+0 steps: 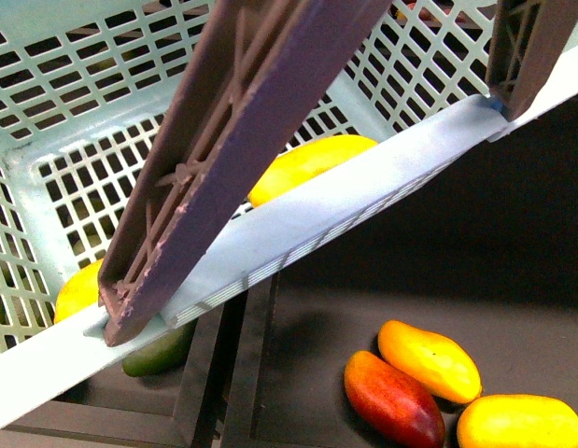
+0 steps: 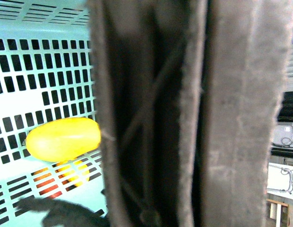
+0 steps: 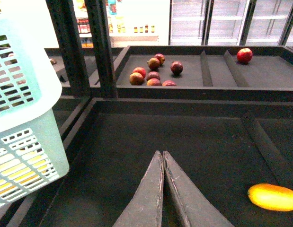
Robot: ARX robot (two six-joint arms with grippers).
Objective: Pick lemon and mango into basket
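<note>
The basket (image 1: 74,140) holds the mango (image 1: 307,163) and the lemon (image 1: 80,291); its brown handle (image 1: 242,140) hides the left fingers, so their state cannot be told. The right gripper (image 3: 162,156) is closed and empty; another mango (image 3: 272,196) lies near beside its fingers.

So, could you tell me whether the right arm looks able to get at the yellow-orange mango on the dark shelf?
Probably yes: the right tool is shut and empty, and only bare dark shelf lies between it and the mango, which lies near other fruit off to one side.

No readable text anywhere — no labels, brands or numbers on anything.
</note>
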